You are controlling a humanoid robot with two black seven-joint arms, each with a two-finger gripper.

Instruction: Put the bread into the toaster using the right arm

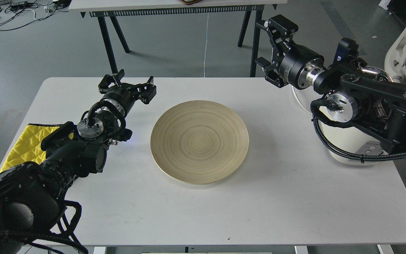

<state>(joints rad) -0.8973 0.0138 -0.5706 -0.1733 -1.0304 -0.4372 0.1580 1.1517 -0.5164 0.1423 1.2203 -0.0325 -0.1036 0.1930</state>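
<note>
My right arm [365,91] reaches in from the right and lies across the toaster [342,141], so only the toaster's cream lower body and part of its front panel show. The bread is hidden; I cannot see it in any slot. My right gripper [265,47] is open and empty, held above the table's far edge, left of the toaster. My left gripper [129,84] is open and empty above the table's far left part.
A round wooden plate [199,141] with nothing on it sits mid-table. A yellow quilted cloth [18,146] lies at the table's left edge. The toaster's white cord [297,100] runs off the far edge. A white chair [405,35] stands at the far right.
</note>
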